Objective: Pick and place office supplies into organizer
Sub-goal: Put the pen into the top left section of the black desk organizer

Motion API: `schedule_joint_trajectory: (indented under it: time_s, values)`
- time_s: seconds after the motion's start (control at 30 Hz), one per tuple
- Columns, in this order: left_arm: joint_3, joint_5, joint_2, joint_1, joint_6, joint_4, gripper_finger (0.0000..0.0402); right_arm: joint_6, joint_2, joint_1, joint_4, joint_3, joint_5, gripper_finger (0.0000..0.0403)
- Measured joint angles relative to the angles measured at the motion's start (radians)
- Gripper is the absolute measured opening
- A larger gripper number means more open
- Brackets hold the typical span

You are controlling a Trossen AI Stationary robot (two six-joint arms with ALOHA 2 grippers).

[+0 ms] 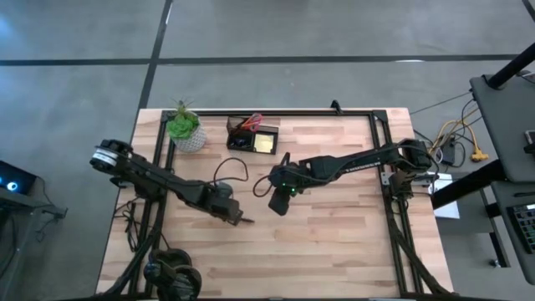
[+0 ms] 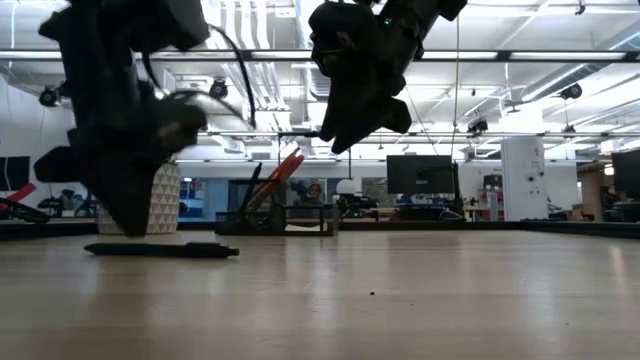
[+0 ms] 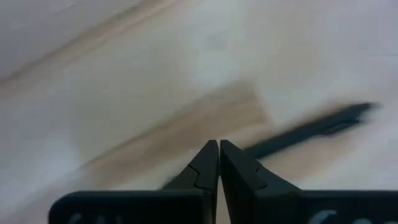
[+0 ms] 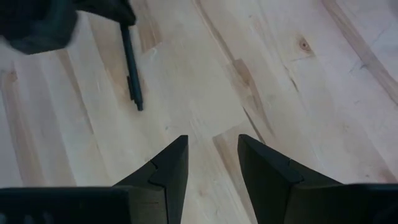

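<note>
A: On the tabletop (image 1: 334, 234), toward the far edge, sits the organizer (image 1: 252, 138), beside the plant (image 1: 185, 128); scissors (image 1: 250, 124) and a yellow pad (image 1: 266, 143) are already in it. What's left out?

B: One black pen (image 2: 160, 250), lying flat near the middle, well short of the organizer.

A: Which arm is closer?

B: The left tool (image 1: 246, 220). Its fingers are pressed together with nothing between them, the tip just beside the pen, whose long axis runs slantwise past it.

A: And the right tool (image 4: 211, 163)?

B: Spread and empty, hanging above the wood a little farther off. I'd judge the left must open first.
</note>
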Motion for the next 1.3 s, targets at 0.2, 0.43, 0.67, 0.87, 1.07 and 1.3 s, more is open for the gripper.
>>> schedule_joint_trajectory:
  time_s: [0.2,0.43,0.67,0.87,1.07,1.3]
  values:
    - [0.01,-0.018,-0.091,-0.01,0.055,-0.008,0.0,0.0,0.0,0.0,-0.019,0.0,-0.001,0.0135]
    - [-0.018,0.018,-0.138,-0.011,-0.049,-0.116,0.0,0.0,0.0,0.0,-0.026,0.0,0.0,0.0135]
    - [-0.019,0.068,-0.121,-0.024,-0.056,-0.114,0.0,0.0,0.0,0.0,-0.026,-0.002,0.002,0.0135]
    - [-0.018,0.113,-0.07,-0.052,-0.075,-0.104,0.0,0.0,0.0,0.0,-0.027,-0.006,0.002,0.0135]
    - [-0.018,0.099,-0.039,-0.061,-0.081,-0.068,0.0,0.0,0.0,0.0,-0.026,-0.011,0.002,0.0135]
    - [-0.008,0.084,-0.038,-0.066,-0.104,-0.049,0.0,0.001,0.0,0.0,-0.026,-0.017,0.002,0.0135]
